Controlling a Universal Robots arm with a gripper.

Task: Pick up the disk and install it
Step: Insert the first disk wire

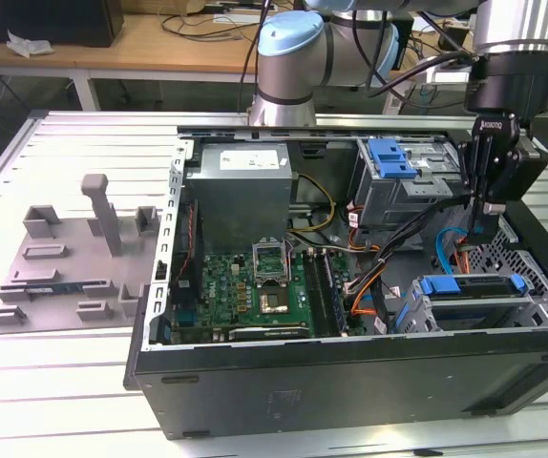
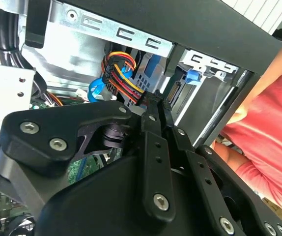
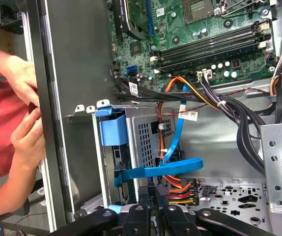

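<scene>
One robot arm hangs its gripper point(image 1: 481, 221) over the drive corner of an opened computer case point(image 1: 350, 382). The case lies on its side on the slatted worktop point(image 1: 64, 382) with the side panel off, apparently so the arm can reach in from above. The disk point(image 1: 470, 284) sits in the grey drive cage point(image 1: 474, 313) at the exterior view's right. Its blue frame runs along the cage's open face, probably left outward so the disk can be gripped and slid. From how it lies, it looks seated rather than waiting to be fetched.

In both wrist views the fingers point(image 2: 155, 123) are closed almost tip to tip with a small gap left between them, so the gripper appears to hold something thin. It hangs near the cage and, as far as can be seen, clear of the disk. In the first wrist view a flat blue cable point(image 3: 160, 169) arcs between the gripper and the cage's perforated wall. A person's hands point(image 3: 25, 132) are held together beyond the case's outer wall. A grey parts fixture point(image 1: 73, 258) lies well apart at the exterior view's left.
</scene>
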